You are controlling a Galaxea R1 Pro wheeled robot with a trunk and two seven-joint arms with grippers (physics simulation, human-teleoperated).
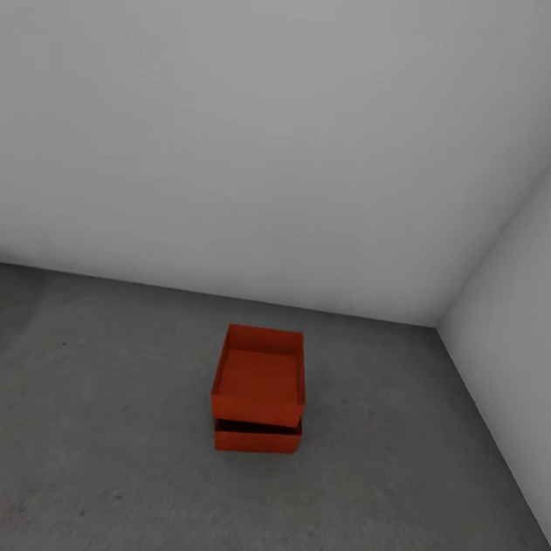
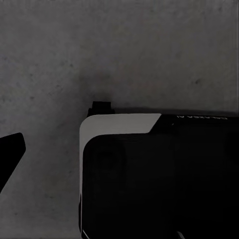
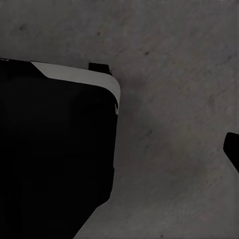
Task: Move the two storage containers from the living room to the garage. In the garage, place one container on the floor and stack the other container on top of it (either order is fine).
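Sitting on the dark grey concrete floor (image 1: 68, 421) near the white-walled corner, one orange-red topless storage container (image 1: 259, 385) rests skewed atop its identical twin (image 1: 257, 437); finger state of either gripper cannot be told

Lower container (image 1: 256, 439) largely hidden beneath upper container (image 1: 259, 386).

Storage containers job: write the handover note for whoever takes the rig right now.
Grippers: the wrist views look down at the concrete and the robot's own dark base; I cannot tell whether either gripper is open or shut, and neither holds anything visible.
Things: the upper storage container sits on the lower storage container, shifted slightly back, on the garage floor near the white-wall corner.
Done: both moved and stacked.
Left: seemingly nothing; perhaps square up the stack.
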